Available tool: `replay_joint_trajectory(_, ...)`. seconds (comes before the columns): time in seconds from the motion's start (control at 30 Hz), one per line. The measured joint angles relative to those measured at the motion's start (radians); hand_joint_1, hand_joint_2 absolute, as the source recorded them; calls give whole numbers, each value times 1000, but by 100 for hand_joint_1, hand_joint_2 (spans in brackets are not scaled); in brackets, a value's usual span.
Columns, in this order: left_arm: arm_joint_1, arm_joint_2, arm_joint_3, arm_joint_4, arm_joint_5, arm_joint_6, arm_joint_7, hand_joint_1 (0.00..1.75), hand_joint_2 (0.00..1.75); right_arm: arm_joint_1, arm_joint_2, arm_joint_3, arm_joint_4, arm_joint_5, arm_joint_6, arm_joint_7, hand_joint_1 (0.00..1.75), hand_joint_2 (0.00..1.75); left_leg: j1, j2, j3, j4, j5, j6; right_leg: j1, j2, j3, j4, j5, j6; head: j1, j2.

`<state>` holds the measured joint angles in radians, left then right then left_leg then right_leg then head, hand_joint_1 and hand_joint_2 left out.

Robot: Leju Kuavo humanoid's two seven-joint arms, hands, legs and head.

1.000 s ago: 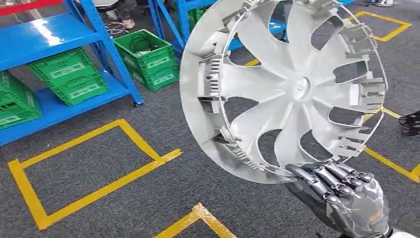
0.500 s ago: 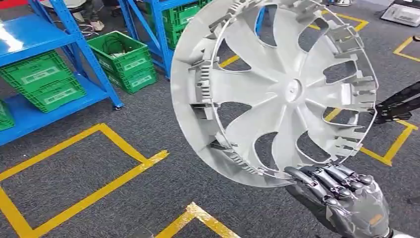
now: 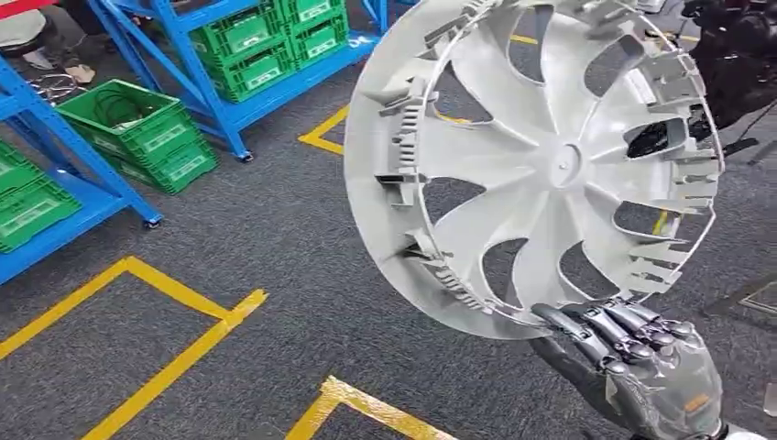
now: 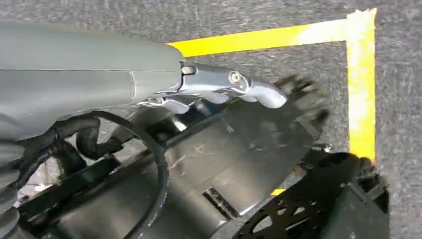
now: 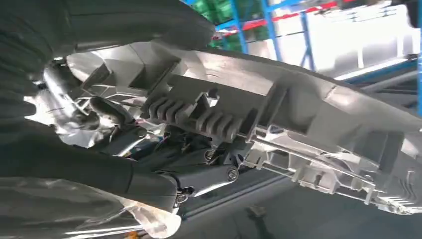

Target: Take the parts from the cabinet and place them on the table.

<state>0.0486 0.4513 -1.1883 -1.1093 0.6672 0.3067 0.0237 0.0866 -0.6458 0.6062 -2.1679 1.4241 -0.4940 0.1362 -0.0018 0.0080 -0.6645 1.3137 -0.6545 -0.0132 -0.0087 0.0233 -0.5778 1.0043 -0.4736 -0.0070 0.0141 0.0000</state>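
Presently held: one silver-grey wheel cover [image 3: 541,165], plastic, spoked, with a wire ring and clips around its inner side. My right hand [image 3: 641,367] grips it at its lower rim; my fingers [image 3: 596,330] curl over the edge, and the disc rises up and away from them, tilted, inner face toward my head view. Its top edge is cut off by the frame. In the right wrist view the cover's ribbed clips [image 5: 199,117] sit just beyond my fingers; how the thumb lies behind the rim is hidden.

Left hand [image 4: 224,87]: seen at the left wrist, hanging above grey carpet [image 4: 278,15] with yellow floor tape [image 4: 361,84] beyond the fingertips. One pale finger shows, extended; the rest are hidden or blurred, so I cannot tell whether this hand is open or closed. Nothing visible in it.

Containers, well beyond my right fingers and off to the left side:
- green crate [image 3: 137,133] on the floor, open-topped, holding dark coiled cable; exact contents hard to make out.
- further green crates [image 3: 266,41] stacked on a blue shelf rack [image 3: 197,82]; contents hidden by their walls.
- another green crate [image 3: 27,197] on a low blue shelf, cut off at the picture's edge.

A dark machine [image 3: 733,55] sits behind the cover's far rim, mostly hidden.
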Motion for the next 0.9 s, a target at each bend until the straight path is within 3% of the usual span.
replay_joint_trajectory(0.03, 0, 0, 0, 0, 0, 0, 0, 0, 175, 1, 0, 0, 0, 0, 0, 0, 175, 175, 0, 0, 9, -23, 30, 1, 0, 14, 1, 1, 0, 0, 0, 0)
replay_joint_trajectory(0.1, 0, 1, 0, 0, 0, 0, 0, 0, 175, 1, 0, 0, 0, 0, 1, 0, 175, 175, 2, -14, 72, -167, 122, 6, 0, 37, 3, 3, 1, 1, 0, 0)
replay_joint_trajectory(0.13, 0, 2, 0, 0, 0, 0, 0, 0, 175, 1, 0, 0, 0, 0, 1, 0, 175, 175, 5, -46, 112, -256, 165, 11, -1, 47, 4, 4, 0, 3, 0, 0)
replay_joint_trajectory(0.17, 1, 3, 0, 1, 0, 0, 0, 0, 175, 1, 0, 0, 0, 0, 1, 0, 175, 175, 7, -88, 125, -283, 153, 15, 3, 57, -1, 7, 1, 8, 2, 0)
replay_joint_trajectory(0.27, -2, 4, 1, 0, 0, 0, 0, 0, 175, 2, 0, 0, -1, 0, 1, 0, 175, 175, 3, -68, 124, -298, 151, 20, -7, 85, -19, 7, 12, 29, 0, 0)
replay_joint_trajectory(0.3, -1, 5, 1, 0, 0, 0, 0, 0, 175, 2, 0, 0, 0, 0, 1, 0, 175, 175, 4, -55, 127, -309, 158, 29, -6, 98, -22, 3, 16, 37, 2, 0)
replay_joint_trajectory(0.33, -3, 5, 2, 0, 0, 0, 0, 0, 175, 4, 0, 0, 0, 0, 1, 0, 175, 175, 10, -39, 130, -318, 165, 38, -7, 70, -35, 15, 6, 36, 1, 0)
replay_joint_trajectory(0.37, -2, 5, 2, 0, 0, 0, 0, 0, 175, 1, 0, 0, 0, 0, 1, 0, 175, 175, 9, -30, 130, -320, 166, 42, -2, 20, -50, 48, -20, 41, 5, 0)
replay_joint_trajectory(0.4, -1, 5, 2, 1, 0, 0, 0, 0, 175, 0, 0, 0, 0, 0, 1, 0, 175, 175, 8, -21, 129, -320, 166, 43, -3, -2, -77, 106, -54, 45, 8, 0)
replay_joint_trajectory(0.43, 0, 5, 2, 1, 0, -1, 0, 0, 175, 2, 0, 1, 0, 3, 0, -1, 175, 175, 6, -7, 128, -320, 166, 43, -5, -13, -119, 200, -98, 50, 7, 0)
replay_joint_trajectory(0.47, 1, 5, 1, 1, 0, -3, 0, 0, 175, 2, 0, 1, 0, 4, 0, -1, 175, 175, 5, 5, 127, -320, 165, 44, -6, -15, -152, 270, -124, 53, 8, 0)
replay_joint_trajectory(0.5, 2, 5, 1, 1, 0, -3, 0, 0, 175, 2, 0, 1, 0, 5, 0, 0, 175, 175, 4, 18, 127, -319, 165, 44, -6, -16, -170, 310, -131, 55, 8, 0)
replay_joint_trajectory(0.53, 2, 5, 1, 1, 0, -4, 0, 0, 175, 4, 0, 1, 0, 5, 0, 0, 175, 175, 4, 30, 127, -319, 165, 44, -7, -17, -162, 297, -113, 56, 7, 0)
replay_joint_trajectory(0.57, 1, 5, 1, 1, 0, -4, 0, 0, 175, 4, 0, 1, 0, 5, 0, 2, 175, 175, 4, 40, 127, -319, 164, 43, -7, -20, -132, 244, -81, 57, 8, 0)
replay_joint_trajectory(0.6, 0, 3, 1, 1, 0, -4, 0, 0, 175, 4, 0, 0, 0, 5, 0, 3, 175, 175, 4, 50, 129, -319, 162, 40, -7, -33, -78, 147, -36, 56, 8, 0)
replay_joint_trajectory(0.63, 0, 3, 1, 1, 0, -4, 0, 0, 175, 3, 0, 0, 0, 5, 0, 3, 175, 175, 4, 59, 132, -319, 160, 37, -7, -59, -23, 53, -4, 55, 8, 0)
replay_joint_trajectory(0.67, 0, 5, 2, 2, 0, -4, 0, 0, 175, 2, 0, 0, 0, 5, 0, 3, 175, 175, -2, 66, 134, -318, 157, 32, 1, -99, 1, 5, -20, 54, 9, 0)
replay_joint_trajectory(0.7, 1, 6, 2, 2, 0, -4, 0, 0, 175, 3, 0, 0, -1, 6, 0, 3, 175, 175, -6, 72, 132, -313, 154, 26, 0, -83, 9, 2, -11, 38, 6, 0)
replay_joint_trajectory(0.8, -3, 4, 2, 2, 0, -5, 0, 0, 175, 6, 0, 0, 0, 9, -1, 5, 175, 175, -5, 97, 137, -315, 154, 15, 5, -52, -1, 4, -9, 23, 6, 0)
replay_joint_trajectory(0.83, -3, 3, 2, 2, 0, -5, 0, 0, 175, 6, 0, 0, -1, 9, -1, 6, 175, 175, -3, 96, 137, -313, 149, 10, 2, -48, 2, 0, -6, 17, 6, 0)
replay_joint_trajectory(0.87, -3, 3, 2, 2, -2, -5, 0, 0, 175, 5, 0, -1, -1, 11, -2, 6, 175, 175, 3, 36, 127, -281, 119, 2, -1, -37, 3, -2, -3, 8, 3, 0)
replay_joint_trajectory(0.9, -2, 3, 2, 2, -3, -5, 0, 0, 175, 5, 0, -1, -1, 14, -2, 7, 175, 175, 4, 12, 101, -221, 81, 1, -1, -29, 3, -2, -2, 2, 2, 0)
